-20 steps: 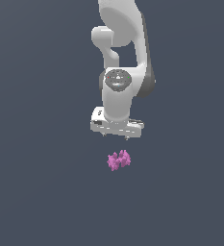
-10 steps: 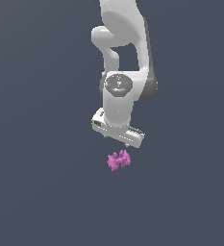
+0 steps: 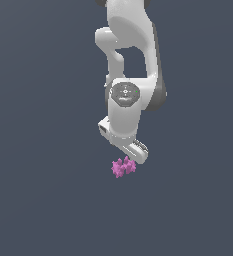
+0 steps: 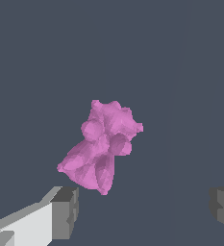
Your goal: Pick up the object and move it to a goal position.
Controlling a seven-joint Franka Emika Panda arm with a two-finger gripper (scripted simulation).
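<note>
The object (image 3: 123, 167) is a small magenta-pink knobbly cluster lying on the dark grey floor. In the exterior view my white gripper (image 3: 127, 151) hangs just above it, its hand turned at a slant, with the lower edge close to the object's top. In the wrist view the object (image 4: 102, 146) sits ahead of the gap between my two fingers, nearer to one finger (image 4: 65, 211) than to the other finger (image 4: 223, 204). The gripper (image 4: 144, 209) is open wide and empty. It is not touching the object.
A plain dark grey surface (image 3: 43, 200) lies all around the object. The white arm (image 3: 130, 55) rises straight up above the gripper. No goal marker shows.
The gripper has come down toward the object and the hand has turned to a slant. The object has not moved.
</note>
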